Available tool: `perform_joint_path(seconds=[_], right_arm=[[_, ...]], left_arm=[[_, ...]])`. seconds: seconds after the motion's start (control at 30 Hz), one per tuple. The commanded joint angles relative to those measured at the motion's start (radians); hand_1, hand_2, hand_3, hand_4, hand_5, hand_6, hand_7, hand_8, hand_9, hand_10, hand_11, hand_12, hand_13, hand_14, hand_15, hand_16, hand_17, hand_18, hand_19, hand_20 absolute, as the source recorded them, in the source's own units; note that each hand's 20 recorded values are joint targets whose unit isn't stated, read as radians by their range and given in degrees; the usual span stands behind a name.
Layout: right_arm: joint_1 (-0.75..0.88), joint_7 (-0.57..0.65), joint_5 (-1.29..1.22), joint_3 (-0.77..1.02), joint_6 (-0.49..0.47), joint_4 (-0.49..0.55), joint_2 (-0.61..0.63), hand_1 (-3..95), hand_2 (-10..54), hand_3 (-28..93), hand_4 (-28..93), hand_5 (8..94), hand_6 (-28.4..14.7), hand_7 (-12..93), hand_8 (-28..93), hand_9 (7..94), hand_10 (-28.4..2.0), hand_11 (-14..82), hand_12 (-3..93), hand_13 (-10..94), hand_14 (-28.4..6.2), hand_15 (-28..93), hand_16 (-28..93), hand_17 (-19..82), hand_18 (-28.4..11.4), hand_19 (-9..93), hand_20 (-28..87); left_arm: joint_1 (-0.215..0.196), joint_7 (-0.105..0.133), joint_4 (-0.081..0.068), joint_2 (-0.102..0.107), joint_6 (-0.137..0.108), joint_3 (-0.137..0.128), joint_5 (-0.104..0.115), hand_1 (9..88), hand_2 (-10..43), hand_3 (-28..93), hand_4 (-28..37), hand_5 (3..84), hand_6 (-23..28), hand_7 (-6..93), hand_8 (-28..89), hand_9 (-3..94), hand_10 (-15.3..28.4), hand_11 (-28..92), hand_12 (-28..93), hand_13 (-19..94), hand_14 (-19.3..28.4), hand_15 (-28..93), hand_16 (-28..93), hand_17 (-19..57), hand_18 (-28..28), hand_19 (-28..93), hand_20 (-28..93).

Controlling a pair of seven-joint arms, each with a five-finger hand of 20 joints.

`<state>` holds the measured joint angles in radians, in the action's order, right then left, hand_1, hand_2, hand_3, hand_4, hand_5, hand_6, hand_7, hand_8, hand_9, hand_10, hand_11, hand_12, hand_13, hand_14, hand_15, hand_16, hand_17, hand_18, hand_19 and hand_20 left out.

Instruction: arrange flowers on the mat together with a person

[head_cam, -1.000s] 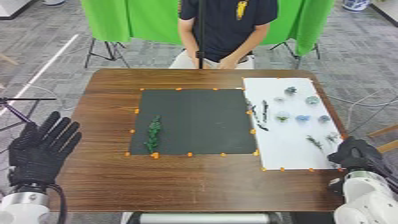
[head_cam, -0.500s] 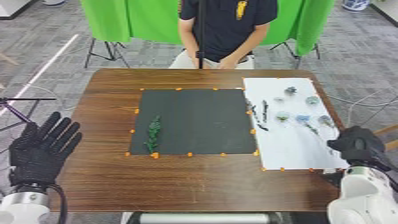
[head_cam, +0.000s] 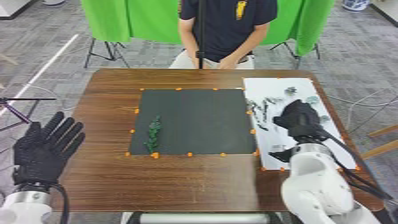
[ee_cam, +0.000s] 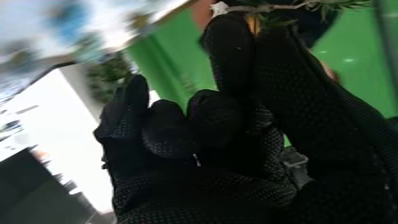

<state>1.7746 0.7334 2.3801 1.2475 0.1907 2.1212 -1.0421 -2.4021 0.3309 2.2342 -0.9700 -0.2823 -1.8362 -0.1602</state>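
Direction: leafy stem [ee_cam: 280, 7] points crosswise to the fingers, long axis across their tips.
Position: at the right hand's [head_cam: 298, 118] fingertips.
Grip: right hand pinches the stem.

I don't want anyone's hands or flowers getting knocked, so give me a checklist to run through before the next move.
1. Twig pinched at the right hand's tips: ok; the twig sits between finger and thumb of the right hand.
2. Twig securely gripped: cannot tell.
3. Right hand over the dark mat: not ok; it is above the white sheet.
4. Green sprig lying fully on the dark mat: ok.
5. Person's hands off the mat: ok; they are beyond the table's far edge.
6. Left hand off the dark mat: ok.
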Motion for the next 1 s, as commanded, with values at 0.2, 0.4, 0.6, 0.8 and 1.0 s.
perform_joint_path(seconds=[0.2,0.4,0.6,0.8,1.0], right_arm=[[-0.183,-0.079,0.066,-0.262,-0.151,-0.155,-0.205,52.2,-9.5,71,-23,77.5,-2.4,41,17,67.6,-16.9,69.5,56.7,53,-22.6,86,57,28,-28.3,84,51],[-0.191,-0.119,0.151,-0.339,-0.196,-0.252,-0.281,52.3,-9.5,71,-23,77.1,-2.5,41,17,67.2,-17.2,69.3,56.7,53,-22.6,86,57,28,-28.4,84,51],[-0.201,-0.110,0.232,-0.380,-0.168,-0.319,-0.320,52.1,-9.5,71,-23,77.3,-2.4,41,17,67.2,-17.4,69.3,56.2,54,-23.0,86,56,29,-28.4,84,50],[-0.172,-0.100,0.251,-0.385,-0.174,-0.313,-0.335,50.3,-9.5,70,-22,76.0,-2.6,41,17,66.7,-18.0,69.5,55.7,54,-24.0,86,56,29,-28.4,85,49],[-0.150,-0.078,0.231,-0.388,-0.185,-0.283,-0.317,46.4,-9.5,69,-20,71.7,-2.8,44,16,64.3,-19.3,69.5,54.9,52,-25.0,87,54,28,-28.4,85,49]], left_arm=[[0.195,-0.077,-0.079,0.043,-0.001,0.165,-0.010,26.3,12.2,74,-28.3,43.3,8.9,7.1,-8,38.6,15.5,16,10,31,15.0,25,-3,-3.1,13.6,28,13],[0.200,-0.088,-0.083,0.034,-0.010,0.178,-0.013,26.3,12.2,74,-28.3,43.2,8.9,7.1,-8,38.5,15.3,16,10,31,15.1,25,-3,-3.1,13.6,28,13],[0.173,-0.088,-0.073,0.029,-0.020,0.161,-0.011,26.3,12.1,73,-28.3,43.1,8.9,7.1,-8,38.4,15.4,16,10,31,15.0,25,-3,-3.1,13.6,28,13],[0.173,-0.094,-0.074,0.023,-0.018,0.166,-0.012,26.5,12.1,73,-28.3,43.1,8.9,7.1,-8,38.5,15.3,16,10,31,15.1,25,-3,-3.1,13.6,28,13],[0.152,-0.096,-0.068,0.020,-0.021,0.146,-0.013,26.4,12.1,73,-28.3,43.1,8.9,7.1,-8,38.5,15.4,16,10,31,15.2,25,-3,-3.1,13.6,28,13]])
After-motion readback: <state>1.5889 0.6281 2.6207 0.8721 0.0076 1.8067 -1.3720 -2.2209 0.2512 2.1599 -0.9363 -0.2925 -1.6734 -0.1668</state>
